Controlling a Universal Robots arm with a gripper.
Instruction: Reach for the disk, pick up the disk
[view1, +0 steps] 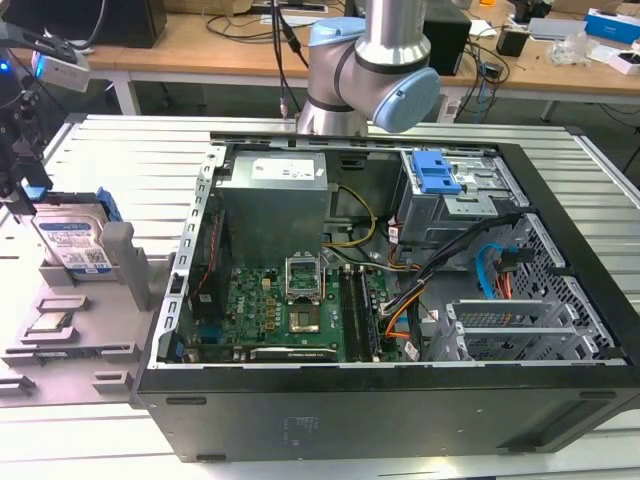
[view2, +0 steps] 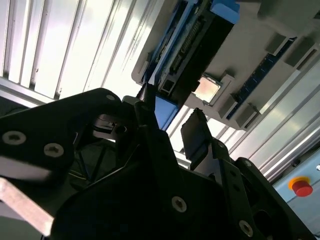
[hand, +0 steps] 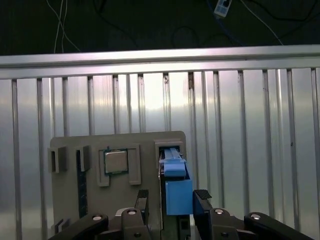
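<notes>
Gripper: at the exterior view's far left, the gripper (view1: 22, 185) hangs over the fixture. Its fingers (hand: 202, 200) are spread, one on each side of the disk's blue end, not clamped on it.
Disk: the disk (view1: 70, 240) stands on edge in a slot of the grey fixture (view1: 130, 270), label showing in the exterior view.
Room: the slot walls hug the disk. Ribbed table (view1: 110, 150) lies open on the far side, and the computer case (view1: 380, 400) sits close on the exterior view's right.
Holders: a processor chip (hand: 116, 161) sits in the fixture's square recess. The case lies open, motherboard (view1: 260, 310) inside.
</notes>
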